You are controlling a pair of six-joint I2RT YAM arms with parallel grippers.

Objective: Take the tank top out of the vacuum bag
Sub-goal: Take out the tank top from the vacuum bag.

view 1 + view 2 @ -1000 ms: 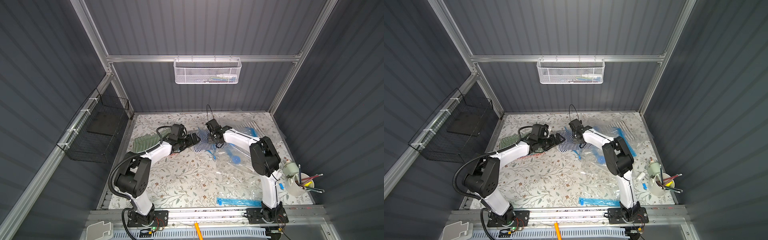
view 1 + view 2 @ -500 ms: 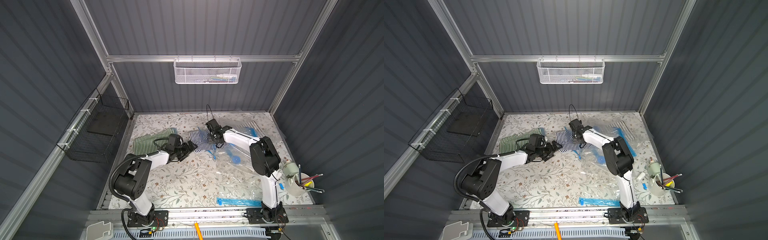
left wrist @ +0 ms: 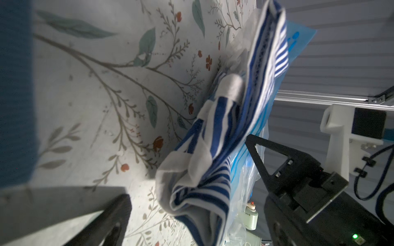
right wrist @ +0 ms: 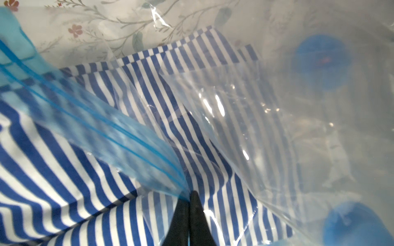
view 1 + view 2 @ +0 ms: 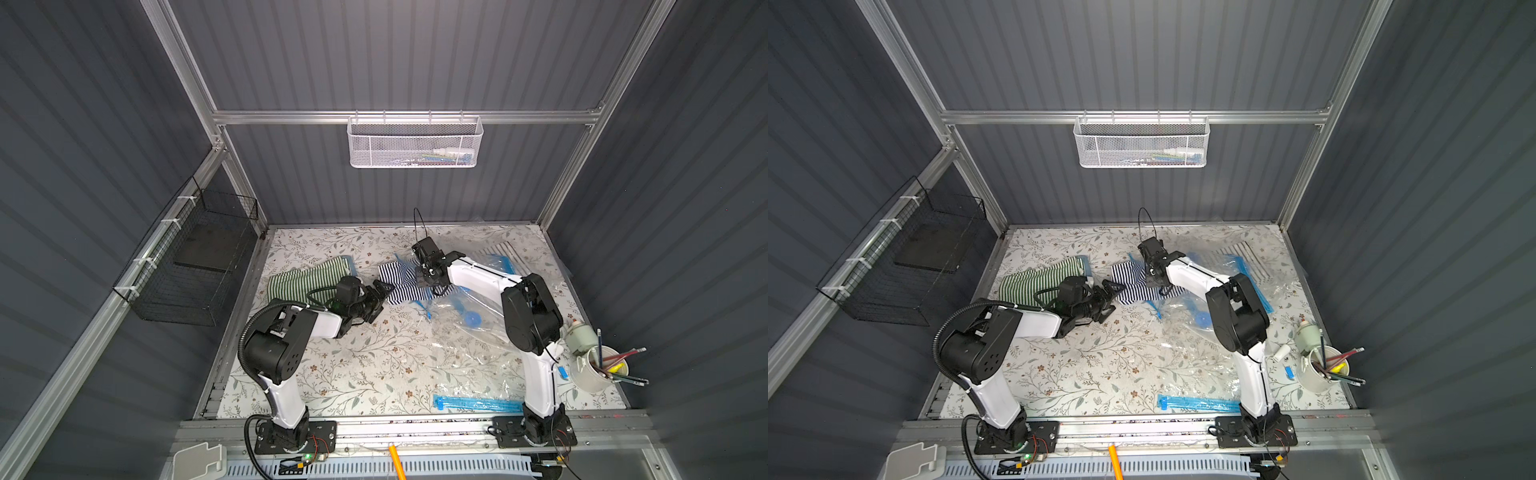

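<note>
We're watching the left gripper [image 5: 379, 300] lie low over the table [image 5: 374, 365] with its jaws spread wide. In the left wrist view [image 3: 187, 166], the bunched end of the tank top [image 3: 213, 149] sits right between them, not pinched. The tank top [image 5: 400, 282], in blue and white stripes, lies at the far middle of the table. Its left end is out on the floral cloth and its right part is under the clear film of the vacuum bag [image 5: 461, 305]. Over at the bag's mouth, the right gripper [image 5: 432, 277] is clamped tight. From its wrist we see the tips [image 4: 190, 198] meeting on the blue zip strip [image 4: 96, 127], with stripes behind it. On the far left lies a green striped garment [image 5: 307, 280], and at the near right stands a cup of pencils [image 5: 598, 372].
</note>
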